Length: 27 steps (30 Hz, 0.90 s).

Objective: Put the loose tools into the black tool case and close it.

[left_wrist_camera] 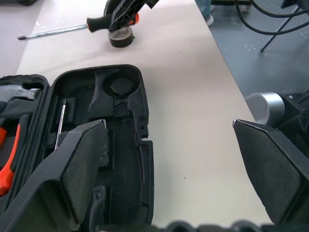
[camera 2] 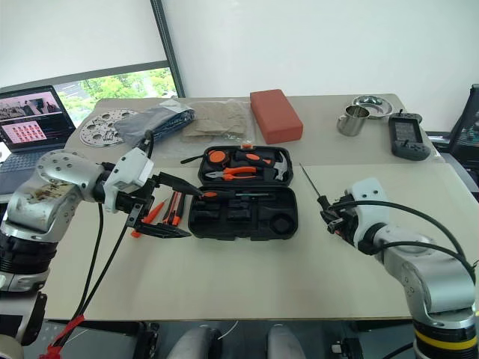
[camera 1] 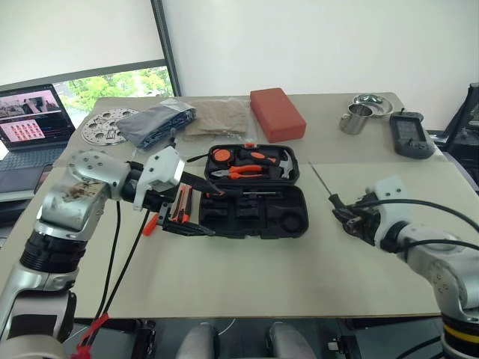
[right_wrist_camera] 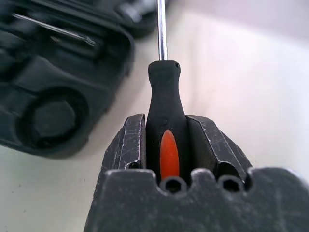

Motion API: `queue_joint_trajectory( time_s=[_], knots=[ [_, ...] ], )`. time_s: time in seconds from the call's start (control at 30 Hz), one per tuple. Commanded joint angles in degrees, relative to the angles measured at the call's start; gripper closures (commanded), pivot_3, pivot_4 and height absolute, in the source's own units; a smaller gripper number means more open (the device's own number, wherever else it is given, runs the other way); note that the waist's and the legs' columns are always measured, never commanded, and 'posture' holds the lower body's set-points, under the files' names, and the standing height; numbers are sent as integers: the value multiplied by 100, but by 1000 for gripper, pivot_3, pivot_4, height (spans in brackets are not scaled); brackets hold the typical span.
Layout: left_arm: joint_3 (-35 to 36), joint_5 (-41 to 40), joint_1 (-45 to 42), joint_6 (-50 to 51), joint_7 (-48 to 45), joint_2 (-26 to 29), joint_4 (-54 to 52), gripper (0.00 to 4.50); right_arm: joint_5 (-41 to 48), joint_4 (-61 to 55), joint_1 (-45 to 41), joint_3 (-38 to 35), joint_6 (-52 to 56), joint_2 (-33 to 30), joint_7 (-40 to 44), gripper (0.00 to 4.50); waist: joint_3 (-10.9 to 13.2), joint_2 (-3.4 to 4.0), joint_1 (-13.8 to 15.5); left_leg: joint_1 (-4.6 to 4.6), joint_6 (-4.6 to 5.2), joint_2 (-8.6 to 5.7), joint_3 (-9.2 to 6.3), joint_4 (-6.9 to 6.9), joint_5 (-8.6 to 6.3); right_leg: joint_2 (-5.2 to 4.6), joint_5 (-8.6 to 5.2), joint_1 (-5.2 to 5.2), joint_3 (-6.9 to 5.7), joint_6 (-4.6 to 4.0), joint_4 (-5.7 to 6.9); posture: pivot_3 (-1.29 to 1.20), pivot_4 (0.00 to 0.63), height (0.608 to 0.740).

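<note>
The black tool case lies open mid-table, with pliers, a hammer and a tape measure in its far half and one screwdriver slotted in the near half. My left gripper hangs open over the case's left end. An orange tool and a utility knife lie just left of the case. Right of the case, my right gripper is shut on the black-and-orange handle of a long screwdriver, raised off the table, shaft pointing away. A grey roll sits under that gripper.
Along the far edge stand a red block, a steel mug, a metal bowl and a black handheld device. Folded cloths, a perforated disc and a laptop sit at the far left.
</note>
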Motion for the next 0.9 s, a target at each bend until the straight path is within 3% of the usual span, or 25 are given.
queue_joint_trajectory(
  time_s=[0.03, 0.13, 0.4, 0.63, 0.9],
  knots=[
    [441, -190, 234, 224, 250, 232, -236, 0, -818, 919, -420, 819, -2225, -403, 1303, 3549, 2, -4, -15, -1, 1, 1, -4, 0, 0, 0, -1, 2, -6, 1, 0, 0, 150, 707],
    [756, -326, 573, 482, 526, 355, -492, 0, -1279, 2078, -1204, 1430, -3404, -289, 1983, 3549, 5, -5, -71, 4, 1, 0, 0, 2, 1, -1, -1, 2, -2, 1, 1, 0, 150, 707],
    [1602, -760, 1560, 1156, 1336, 556, -1344, 0, -2084, 5029, -3143, 2545, -5727, 776, 3455, 3549, 15, -10, -89, 21, 2, 10, -4, -9, 1, 2, 23, 1, -6, -42, 12, 0, 150, 707],
    [2142, -973, 2190, 1414, 1736, 663, -1773, 0, -2581, 6877, -4240, 2839, -6302, 1652, 3745, 3549, 17, -12, -63, 30, 1, 6, -37, -9, 2, -14, 27, 1, -6, -50, 53, 0, 150, 707],
    [2358, -1089, 2411, 1399, 1871, 829, -1797, 0, -2953, 7871, -4650, 2862, -6658, 1978, 3818, 3549, 17, -12, -74, 44, 0, -2, -45, -15, 2, -16, 26, 1, -8, -56, 58, 0, 150, 707]
  ],
)
